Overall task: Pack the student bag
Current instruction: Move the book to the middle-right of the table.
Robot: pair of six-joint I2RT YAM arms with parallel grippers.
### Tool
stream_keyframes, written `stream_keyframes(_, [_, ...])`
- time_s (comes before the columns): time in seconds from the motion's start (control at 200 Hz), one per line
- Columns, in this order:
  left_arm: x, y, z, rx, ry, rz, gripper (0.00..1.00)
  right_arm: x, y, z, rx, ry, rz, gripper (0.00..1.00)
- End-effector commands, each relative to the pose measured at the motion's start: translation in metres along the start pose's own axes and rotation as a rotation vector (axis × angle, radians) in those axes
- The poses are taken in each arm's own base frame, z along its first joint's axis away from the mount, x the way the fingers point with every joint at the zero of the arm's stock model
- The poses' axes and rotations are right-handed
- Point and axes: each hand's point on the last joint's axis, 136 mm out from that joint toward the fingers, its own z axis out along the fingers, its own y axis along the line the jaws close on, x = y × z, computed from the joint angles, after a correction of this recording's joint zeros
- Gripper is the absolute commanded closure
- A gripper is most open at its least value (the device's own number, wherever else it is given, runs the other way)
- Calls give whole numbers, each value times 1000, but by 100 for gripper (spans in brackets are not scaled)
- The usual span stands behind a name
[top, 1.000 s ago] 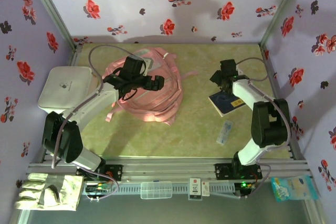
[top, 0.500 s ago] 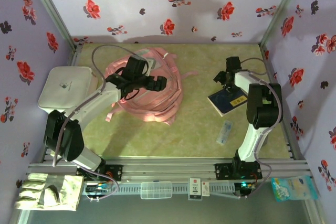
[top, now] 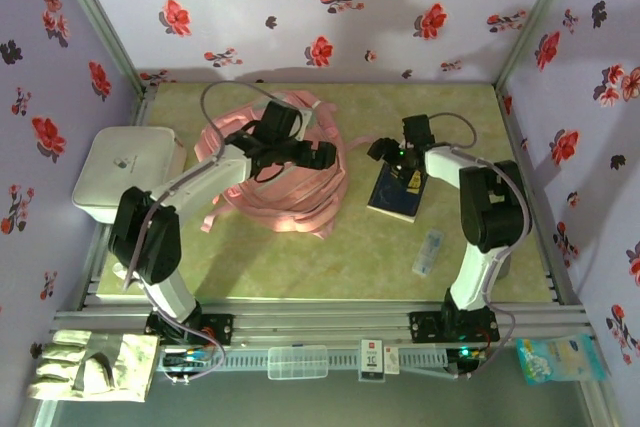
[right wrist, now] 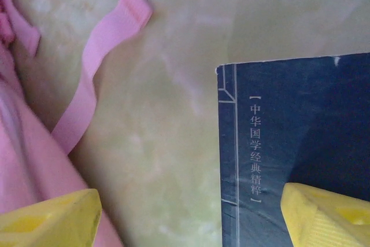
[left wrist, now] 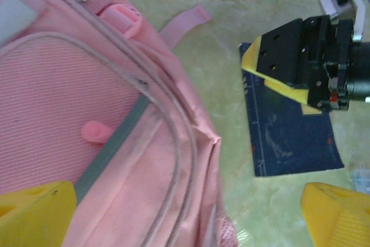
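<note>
- Student bag (top: 300, 192) — a large, soft pink backpack — lies slumped on the far left part of the green table (top: 300, 267). Its straps trail loose around it. A white rounded box (top: 125, 172) sits just to its left.
- Left gripper (left wrist: 188, 212) hangs over the bag's right side. Its jaws are spread wide and nothing is in them.
- Right gripper (right wrist: 188, 215) is low over a dark blue book (right wrist: 300, 143), which lies flat on the table just beside the bag on its right.
- One of its yellow fingers (right wrist: 324, 215) sits over the book's cover and the other is over by the bag's edge. They stand well apart, with nothing pinched between them.
- Step in hand, as I judge it: getting the book off the table and into the bag.
- A thin book lying flat gives the fingers little to close on. The right gripper should work at one edge, tipping or sliding the book until a finger can get beneath it, and then close squarely across the cover.
- A loose pink strap (right wrist: 95, 73) lies on the table between bag and book and should be kept out of the jaws.
- The left gripper would serve best by holding the bag's mouth open. A grey band (left wrist: 113, 140) runs along a seam and is probably the zip, but I cannot tell whether it is open or shut.
- Pale Chinese characters run down the book's cover inside a thin line border: 中华国学经典精粹.
- The white box carries a small dark mark, too small to read.
</note>
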Motion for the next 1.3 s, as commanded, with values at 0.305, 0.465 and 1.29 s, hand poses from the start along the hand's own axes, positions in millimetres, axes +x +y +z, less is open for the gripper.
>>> stream_keyframes(0.305, [23, -80, 66, 109, 152, -16, 3, -11, -65, -91, 244, -151, -15, 17])
stream_keyframes(0.465, [39, -95, 99, 105, 228, -25, 10, 6, -93, -90, 305, -100, -11, 27])
stream_keyframes(1.29, [91, -95, 178, 61, 413, -100, 34, 40, -123, -56, 363, 51, 12, 68])
